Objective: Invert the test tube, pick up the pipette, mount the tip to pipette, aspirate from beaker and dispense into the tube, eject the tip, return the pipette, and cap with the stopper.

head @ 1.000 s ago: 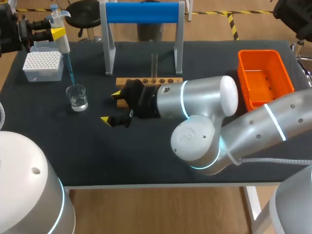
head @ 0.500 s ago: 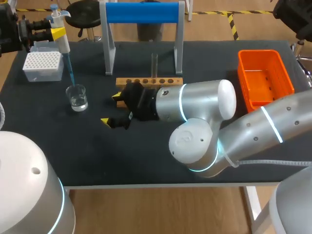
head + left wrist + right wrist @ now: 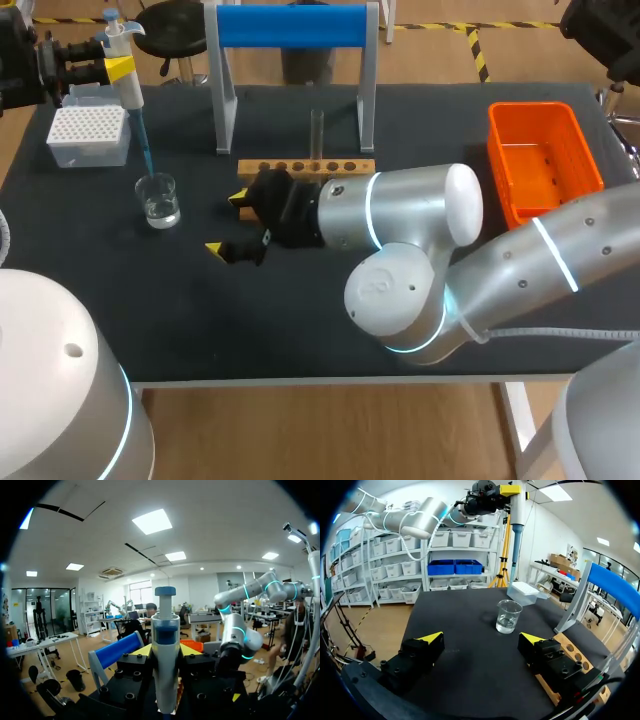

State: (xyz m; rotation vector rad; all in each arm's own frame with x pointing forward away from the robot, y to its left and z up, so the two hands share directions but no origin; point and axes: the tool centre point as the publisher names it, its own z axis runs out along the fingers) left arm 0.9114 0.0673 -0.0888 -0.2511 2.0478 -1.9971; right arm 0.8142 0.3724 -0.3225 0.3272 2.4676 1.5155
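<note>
Near the table's far left corner, the left gripper (image 3: 166, 652) is clamped on the pipette (image 3: 122, 60), whose blue tip (image 3: 145, 150) dips into the beaker (image 3: 158, 199). The pipette looks light and rigid, best gripped on its upper barrel. The beaker is probably thin glass, easily tipped. The right gripper (image 3: 229, 221), fingers spread and empty, sits beside the wooden rack (image 3: 345, 167).

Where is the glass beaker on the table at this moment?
In the head view the beaker stands at the table's left, just in front of the white tip box, under the pipette; the wooden rack lies to its right.
</note>
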